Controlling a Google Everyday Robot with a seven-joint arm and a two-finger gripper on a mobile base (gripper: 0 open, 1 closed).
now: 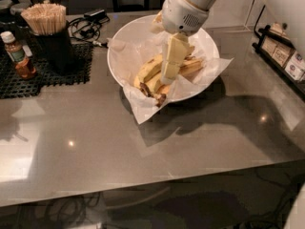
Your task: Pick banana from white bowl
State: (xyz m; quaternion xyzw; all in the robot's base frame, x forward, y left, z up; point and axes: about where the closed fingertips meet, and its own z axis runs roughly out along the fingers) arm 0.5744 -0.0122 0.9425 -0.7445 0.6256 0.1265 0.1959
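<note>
The white bowl (121,42), lined with crinkled white paper, stands on the grey counter at upper centre. Yellow bananas lie in it; the banana (148,69) with brown blotches lies across the middle, its dark stem end toward the front left rim. My gripper (167,78) hangs down from the white arm into the bowl, its cream fingers (172,56) right over the bananas' middle and hiding part of them. I cannot see whether it touches the fruit.
A black holder of wooden sticks (47,27) and a small sauce bottle (19,56) stand on a black mat at the left. Cables lie to the left of the bowl. A black rack with packets (283,51) is at the right edge.
</note>
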